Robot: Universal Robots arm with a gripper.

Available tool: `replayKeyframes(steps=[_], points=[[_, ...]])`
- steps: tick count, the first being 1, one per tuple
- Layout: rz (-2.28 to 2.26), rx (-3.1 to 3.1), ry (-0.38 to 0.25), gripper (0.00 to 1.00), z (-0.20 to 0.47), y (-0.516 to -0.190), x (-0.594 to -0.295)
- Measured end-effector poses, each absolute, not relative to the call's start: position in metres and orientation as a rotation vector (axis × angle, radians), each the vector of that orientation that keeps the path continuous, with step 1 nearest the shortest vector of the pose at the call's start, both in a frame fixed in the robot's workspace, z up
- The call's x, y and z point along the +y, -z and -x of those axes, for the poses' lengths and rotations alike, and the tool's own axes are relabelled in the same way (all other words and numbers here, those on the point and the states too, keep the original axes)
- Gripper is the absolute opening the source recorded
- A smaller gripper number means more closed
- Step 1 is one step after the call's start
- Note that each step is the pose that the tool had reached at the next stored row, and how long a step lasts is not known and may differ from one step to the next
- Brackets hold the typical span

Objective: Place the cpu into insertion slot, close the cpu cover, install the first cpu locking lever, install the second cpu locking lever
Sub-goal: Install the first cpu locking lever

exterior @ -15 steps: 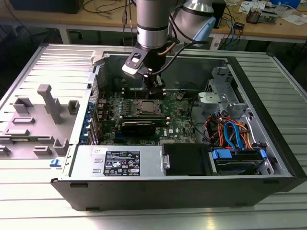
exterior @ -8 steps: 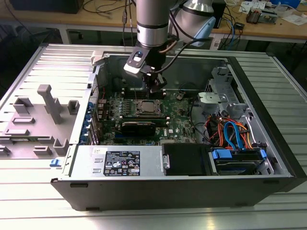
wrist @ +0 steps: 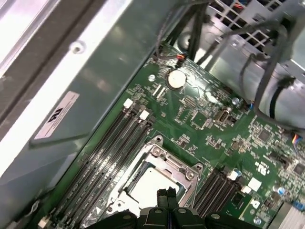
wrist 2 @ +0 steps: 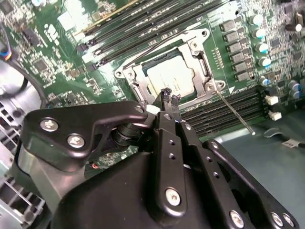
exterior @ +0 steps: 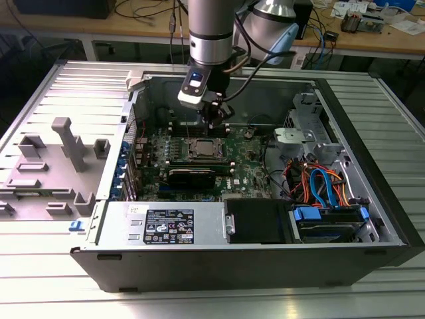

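Just above the insertion slot (wrist 2: pixel 196 40), gripper (wrist 2: pixel 167 93) with jaws pressed together, tips near the slot's edge; cpu (wrist 2: pixel 171 78) seated inside the slot, cpu cover (wrist 2: pixel 136 80) lying flat around it; locking lever (wrist 2: pixel 233 112) angling outward beside the slot

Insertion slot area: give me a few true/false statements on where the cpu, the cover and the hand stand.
1. The cpu lies in the insertion slot. True.
2. The hand grips the cpu. False: it is shut on nothing, close above the slot.
3. The cpu cover stands upright. False: it lies flat, framing the cpu.
4. Long memory slots run on both sides of the insertion slot. True.
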State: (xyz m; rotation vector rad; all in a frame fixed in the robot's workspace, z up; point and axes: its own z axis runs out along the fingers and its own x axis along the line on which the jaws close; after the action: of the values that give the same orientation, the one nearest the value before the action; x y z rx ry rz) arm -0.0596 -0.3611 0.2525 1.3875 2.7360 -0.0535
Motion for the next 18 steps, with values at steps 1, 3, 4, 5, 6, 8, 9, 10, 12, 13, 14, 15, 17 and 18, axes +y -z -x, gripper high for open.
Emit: replayKeyframes(steps=[1,3,4,5,6,8,9,10,12,13,14,15,17,18], points=[[-1.364,2.748,0.052,0.11,0.0596,-0.2524,-0.3611],[-1.332,2.763,0.051,0.11,0.0596,-0.2525,-0.3611],[-1.315,2.77,0.051,0.11,0.0596,-0.2525,-0.3611],[-1.304,2.776,0.05,0.11,0.0596,-0.2525,-0.3611],[-1.288,2.783,0.049,0.11,0.0596,-0.2525,-0.3611],[-1.259,2.796,0.048,0.11,0.0596,-0.2525,-0.3611],[-1.229,2.809,0.047,0.11,0.0596,-0.2525,-0.3611],[-1.208,2.818,0.046,0.11,0.0596,-0.2525,-0.3611],[-1.175,2.831,0.045,0.11,0.0596,-0.2525,-0.3611],[-1.154,2.84,0.044,0.11,0.0596,-0.2525,-0.3611],[-1.14,2.845,0.043,0.11,0.0596,-0.2525,-0.3611],[-1.128,2.85,0.043,0.11,0.0596,-0.2525,-0.3611],[-1.094,2.863,0.041,0.11,0.0596,-0.2525,-0.3611],[-1.085,2.866,0.041,0.11,0.0596,-0.2525,-0.3611]])
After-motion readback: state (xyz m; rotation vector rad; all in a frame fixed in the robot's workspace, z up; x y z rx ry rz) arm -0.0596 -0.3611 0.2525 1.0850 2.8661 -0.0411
